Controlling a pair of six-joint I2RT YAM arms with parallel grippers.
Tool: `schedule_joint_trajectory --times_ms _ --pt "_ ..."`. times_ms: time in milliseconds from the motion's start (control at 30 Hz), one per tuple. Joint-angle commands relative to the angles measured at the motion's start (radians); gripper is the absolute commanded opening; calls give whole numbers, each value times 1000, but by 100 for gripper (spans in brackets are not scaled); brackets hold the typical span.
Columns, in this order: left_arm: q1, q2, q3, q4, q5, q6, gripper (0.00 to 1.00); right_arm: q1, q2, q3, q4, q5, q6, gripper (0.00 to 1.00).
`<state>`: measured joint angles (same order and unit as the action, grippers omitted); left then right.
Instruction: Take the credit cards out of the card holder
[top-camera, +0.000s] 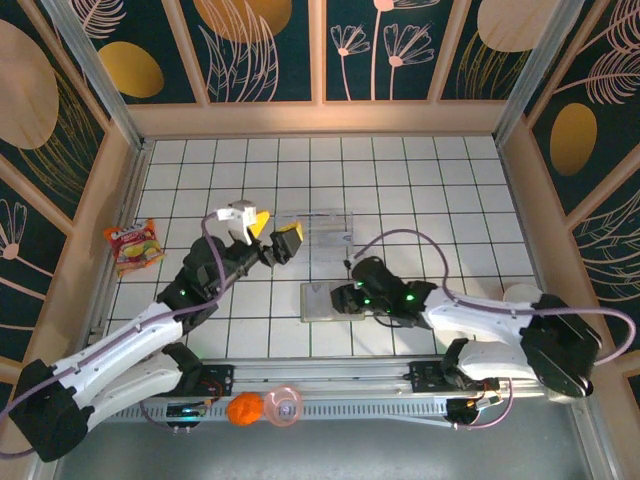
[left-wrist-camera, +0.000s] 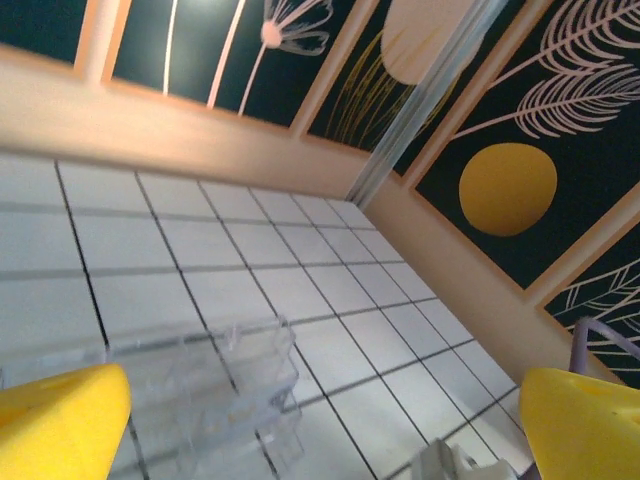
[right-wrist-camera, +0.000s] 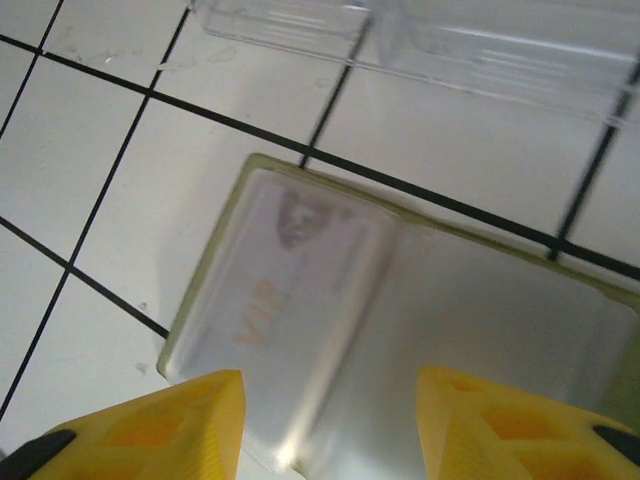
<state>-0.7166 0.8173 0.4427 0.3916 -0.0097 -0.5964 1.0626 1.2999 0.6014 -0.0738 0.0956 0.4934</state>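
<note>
The card holder (top-camera: 322, 301) lies opened flat on the tiles, pale grey inside with a thin olive-green rim (right-wrist-camera: 215, 235). A pale credit card (right-wrist-camera: 290, 300) with orange "VIP" lettering lies in its left half. My right gripper (right-wrist-camera: 330, 430) is open just above the holder, its yellow fingers (right-wrist-camera: 150, 430) spread to either side of the card and touching nothing; from above the right gripper (top-camera: 341, 297) sits at the holder's right edge. My left gripper (top-camera: 274, 236) is open and empty, raised beside the clear plastic tray (top-camera: 325, 228); its yellow fingertips (left-wrist-camera: 55, 425) frame that tray (left-wrist-camera: 200, 385).
A red and green snack packet (top-camera: 133, 246) lies by the left wall. An orange ball (top-camera: 244, 408) and a pink object (top-camera: 283, 406) rest on the front rail. Wooden walls (top-camera: 320, 118) close in the tiled floor.
</note>
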Motion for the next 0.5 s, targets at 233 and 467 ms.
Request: schedule_joint_trajectory --times_ms 233,467 --pt "6 -180 -166 -112 -46 -200 96 103 256 200 -89 214 -104 47" --pt "7 -190 -172 -180 -56 -199 95 132 353 251 -113 216 -124 47"
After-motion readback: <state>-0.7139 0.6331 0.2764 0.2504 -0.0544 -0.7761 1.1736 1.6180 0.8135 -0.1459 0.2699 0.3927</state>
